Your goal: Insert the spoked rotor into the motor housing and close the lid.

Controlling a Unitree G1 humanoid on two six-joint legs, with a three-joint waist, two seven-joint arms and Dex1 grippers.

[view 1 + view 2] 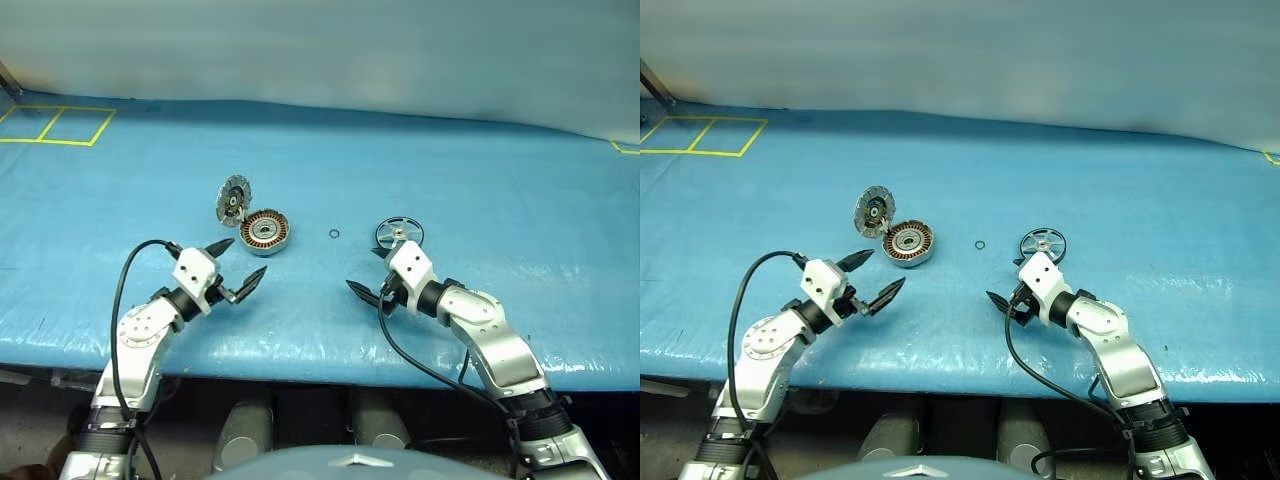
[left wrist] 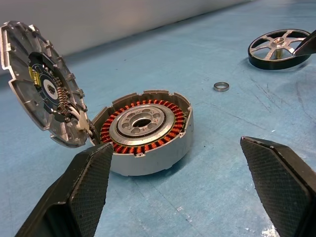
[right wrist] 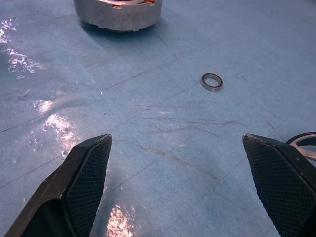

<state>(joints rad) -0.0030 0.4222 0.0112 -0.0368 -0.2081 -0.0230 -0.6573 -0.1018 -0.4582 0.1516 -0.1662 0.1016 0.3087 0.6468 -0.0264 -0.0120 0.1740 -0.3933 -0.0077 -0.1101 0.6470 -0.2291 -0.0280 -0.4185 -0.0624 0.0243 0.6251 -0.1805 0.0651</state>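
- Nothing done yet: rotor [image 1: 400, 233] lies on the mat, at 3 o'clock from housing [image 1: 266, 232].
- Lid [image 1: 234, 200] up, at housing's 10 o'clock.
- L gripper [image 1: 236, 270] & R gripper [image 1: 372, 278] both wide, empty.
- You've still to grab rotor, seat it, shut lid.

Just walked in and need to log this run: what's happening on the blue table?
Nothing is held yet. Both the left gripper and the right gripper hover open over the blue table. The motor housing sits with its lid swung up, windings exposed. The spoked rotor lies apart beside the right gripper, with a small ring between rotor and housing.
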